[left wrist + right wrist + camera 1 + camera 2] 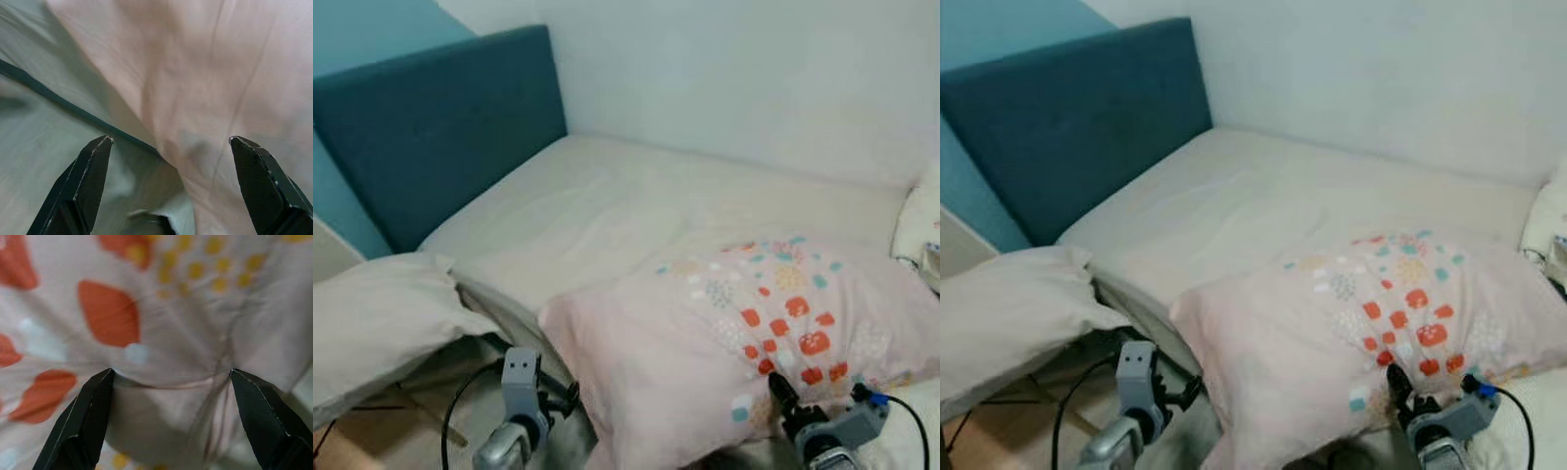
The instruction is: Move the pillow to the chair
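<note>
I have both grippers at the pink pillow (734, 343) on the bed (607, 211): left gripper (168, 147) and right gripper (168, 377), fingers spread wide around its near edge, ready to clamp together.

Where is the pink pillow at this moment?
The pink pillow lies at the bed's near edge, between the open left gripper and right gripper.
</note>
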Motion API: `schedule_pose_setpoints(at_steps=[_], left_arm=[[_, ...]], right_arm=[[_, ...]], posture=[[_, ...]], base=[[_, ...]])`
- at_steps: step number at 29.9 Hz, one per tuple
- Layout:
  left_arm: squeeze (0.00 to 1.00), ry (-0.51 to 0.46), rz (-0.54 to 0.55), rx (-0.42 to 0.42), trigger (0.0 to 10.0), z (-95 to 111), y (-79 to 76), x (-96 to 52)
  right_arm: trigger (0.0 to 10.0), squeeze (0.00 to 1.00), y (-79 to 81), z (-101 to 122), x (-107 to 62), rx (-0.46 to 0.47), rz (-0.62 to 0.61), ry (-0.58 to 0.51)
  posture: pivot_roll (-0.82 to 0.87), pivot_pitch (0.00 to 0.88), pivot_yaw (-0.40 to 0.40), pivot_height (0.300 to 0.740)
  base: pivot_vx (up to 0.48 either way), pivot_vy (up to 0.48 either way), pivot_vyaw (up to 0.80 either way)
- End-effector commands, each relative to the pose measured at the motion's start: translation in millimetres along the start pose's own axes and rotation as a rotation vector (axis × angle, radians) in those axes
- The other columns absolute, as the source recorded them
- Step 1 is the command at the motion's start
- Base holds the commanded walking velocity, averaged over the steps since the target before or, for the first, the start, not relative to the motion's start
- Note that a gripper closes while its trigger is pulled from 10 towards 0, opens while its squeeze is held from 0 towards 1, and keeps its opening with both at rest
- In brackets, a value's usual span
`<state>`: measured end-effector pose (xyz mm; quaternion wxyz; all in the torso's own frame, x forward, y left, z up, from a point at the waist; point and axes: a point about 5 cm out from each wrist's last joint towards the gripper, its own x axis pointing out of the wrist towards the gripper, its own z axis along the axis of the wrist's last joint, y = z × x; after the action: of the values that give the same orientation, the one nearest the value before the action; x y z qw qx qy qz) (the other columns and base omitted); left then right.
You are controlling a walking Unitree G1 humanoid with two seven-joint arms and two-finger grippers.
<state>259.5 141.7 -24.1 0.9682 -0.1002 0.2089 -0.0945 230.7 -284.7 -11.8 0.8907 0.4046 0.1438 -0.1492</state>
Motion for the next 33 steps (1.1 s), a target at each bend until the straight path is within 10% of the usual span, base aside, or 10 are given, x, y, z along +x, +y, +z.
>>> schedule_pose_setpoints(at_steps=[1, 12, 24, 25, 33], left_arm=[[0.00, -0.006, 0.010, -0.005, 10.0, 0.3, 5.7, -2.1], [0.00, -0.007, -0.019, 0.014, 10.0, 0.2, 6.3, -3.4], [0.00, -0.024, -0.032, 0.021, 10.0, 3.9, 6.3, -2.4], [0.00, -0.037, -0.026, 0.003, 10.0, 5.8, 6.5, -1.8], [0.00, -0.062, -0.043, 0.006, 10.0, 11.6, 2.1, 1.6]], right_arm=[[10.0, 0.00, 4.9, 1.9, 2.6, 0.041, 0.019, -0.027], [10.0, 0.00, 41.9, -8.9, 14.3, 0.150, 0.272, 0.019], [10.0, 0.00, 84.9, -29.7, 34.8, 0.147, 0.281, 0.089], [0.0, 0.00, 95.0, -19.9, 38.3, 0.179, 0.325, 0.021], [0.0, 0.00, 120.5, 1.3, 44.8, 0.165, 0.449, -0.040]], posture=[[-0.04, 0.045, 0.103, 0.572], [-0.02, 0.044, 0.124, 0.572], [0.00, 0.051, 0.131, 0.572], [0.00, 0.054, 0.131, 0.572], [0.01, 0.056, 0.131, 0.572]], base=[[0.000, 0.000, 0.00], [0.000, 0.000, 0.00], [0.000, 0.000, 0.00], [0.000, 0.000, 0.00], [0.000, 0.000, 0.00]])
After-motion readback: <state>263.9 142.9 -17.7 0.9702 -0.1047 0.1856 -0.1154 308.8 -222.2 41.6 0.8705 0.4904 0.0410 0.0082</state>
